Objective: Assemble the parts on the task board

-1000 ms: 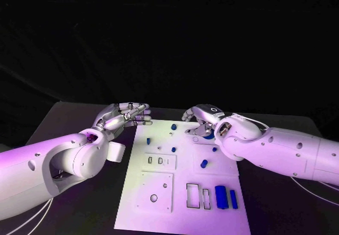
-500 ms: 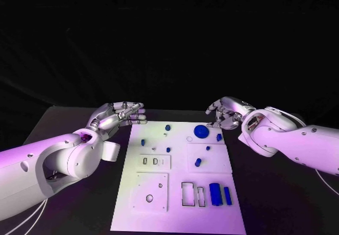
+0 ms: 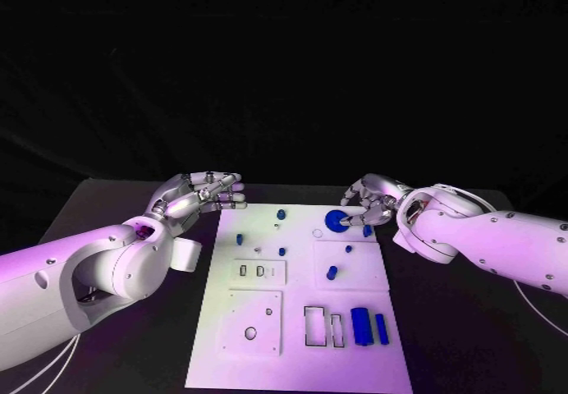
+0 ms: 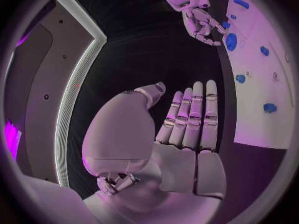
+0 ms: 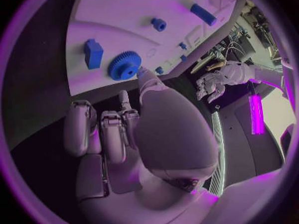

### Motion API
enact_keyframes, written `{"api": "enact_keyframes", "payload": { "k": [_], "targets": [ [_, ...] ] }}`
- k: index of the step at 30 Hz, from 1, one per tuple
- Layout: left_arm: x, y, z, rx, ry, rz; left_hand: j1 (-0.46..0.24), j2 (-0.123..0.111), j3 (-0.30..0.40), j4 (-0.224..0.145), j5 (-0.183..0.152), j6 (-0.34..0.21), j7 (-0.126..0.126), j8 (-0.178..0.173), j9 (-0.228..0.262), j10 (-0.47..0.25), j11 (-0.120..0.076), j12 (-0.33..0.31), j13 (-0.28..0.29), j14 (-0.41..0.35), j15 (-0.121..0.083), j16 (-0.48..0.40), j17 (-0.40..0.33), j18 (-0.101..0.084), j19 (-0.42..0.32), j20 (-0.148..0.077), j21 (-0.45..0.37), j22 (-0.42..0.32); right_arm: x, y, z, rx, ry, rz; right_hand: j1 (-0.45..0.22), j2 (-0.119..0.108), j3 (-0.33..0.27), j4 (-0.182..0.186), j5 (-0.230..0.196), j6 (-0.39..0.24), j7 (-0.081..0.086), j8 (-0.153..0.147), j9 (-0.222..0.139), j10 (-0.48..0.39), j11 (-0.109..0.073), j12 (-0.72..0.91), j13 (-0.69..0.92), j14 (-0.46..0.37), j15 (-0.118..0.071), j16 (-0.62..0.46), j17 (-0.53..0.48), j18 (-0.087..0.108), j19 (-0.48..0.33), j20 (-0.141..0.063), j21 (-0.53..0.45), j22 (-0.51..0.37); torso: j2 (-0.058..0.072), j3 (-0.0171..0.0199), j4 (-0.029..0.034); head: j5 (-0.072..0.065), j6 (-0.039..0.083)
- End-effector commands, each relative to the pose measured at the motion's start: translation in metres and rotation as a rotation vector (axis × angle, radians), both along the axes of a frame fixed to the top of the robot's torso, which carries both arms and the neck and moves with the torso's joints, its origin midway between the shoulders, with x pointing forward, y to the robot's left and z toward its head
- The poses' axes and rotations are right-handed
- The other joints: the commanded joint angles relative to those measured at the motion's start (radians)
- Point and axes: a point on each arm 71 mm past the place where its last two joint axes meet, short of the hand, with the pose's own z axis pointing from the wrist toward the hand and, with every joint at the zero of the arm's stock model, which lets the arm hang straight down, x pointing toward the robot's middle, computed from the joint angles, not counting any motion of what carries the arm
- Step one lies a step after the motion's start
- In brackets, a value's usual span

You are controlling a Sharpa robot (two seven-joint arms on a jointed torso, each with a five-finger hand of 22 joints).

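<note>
The white task board (image 3: 296, 328) lies in the middle of the black table. A blue gear (image 3: 337, 219) sits flat near the board's far right corner, with a small blue block (image 3: 367, 231) beside it. My right hand (image 3: 373, 201) hovers at the gear's right. One fingertip (image 5: 140, 72) touches the gear (image 5: 124, 65) at its rim, and the other fingers are drawn back and hold nothing. My left hand (image 3: 201, 193) is off the board's far left corner, with its fingers (image 4: 193, 114) straight and empty.
Small blue pegs (image 3: 281, 214) and an oblong piece (image 3: 332, 272) lie on the board's middle. Two blue bars (image 3: 359, 326) stand by rectangular slots (image 3: 315, 325) near the front right. Bare black table (image 3: 142, 361) flanks the board on both sides.
My right hand lifted off the gear and swung right, then came back left, so a fingertip now meets the gear's rim. The left hand has stayed put.
</note>
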Motion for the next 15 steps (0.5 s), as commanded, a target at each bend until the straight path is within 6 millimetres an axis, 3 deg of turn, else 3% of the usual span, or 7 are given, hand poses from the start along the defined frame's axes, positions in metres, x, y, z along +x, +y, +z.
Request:
{"api": "enact_keyframes", "payload": {
  "k": [1,15],
  "targets": [
    [-0.0006,-0.0025,0.0010,-0.012,-0.002,-0.024,-0.006,0.005,-0.007,0.000,0.005,-0.007,0.029,-0.004,0.001,-0.001,0.009,-0.003,0.001,0.001,0.006,-0.004,0.001,0.013,0.000,0.008,-0.003,-0.001,0.0010,0.0019,-0.0060,-0.007,0.037,-0.001,-0.002,0.012,-0.005,-0.001,0.007,-0.010,0.001,0.008,0.002,0.032,-0.001,0.011,0.142,0.096,0.006,0.004,0.224,-0.019,0.012,0.001,0.012,0.009,0.002,-0.0015,0.0020,0.004,0.001],
    [-0.0009,-0.0029,0.0010,-0.012,0.000,-0.027,-0.006,0.005,-0.007,0.000,0.005,-0.007,0.029,-0.004,0.001,-0.001,0.009,-0.003,0.001,0.001,0.006,-0.004,0.001,0.013,0.000,0.008,-0.003,-0.001,0.0023,0.0091,-0.0146,-0.037,0.035,0.008,0.002,0.020,0.000,-0.003,0.015,-0.006,0.000,0.016,0.005,0.035,-0.001,0.016,0.149,0.097,0.007,0.005,0.227,-0.020,0.015,0.001,0.016,0.016,0.002,0.0000,-0.0009,0.009,-0.005]
  ]
}}
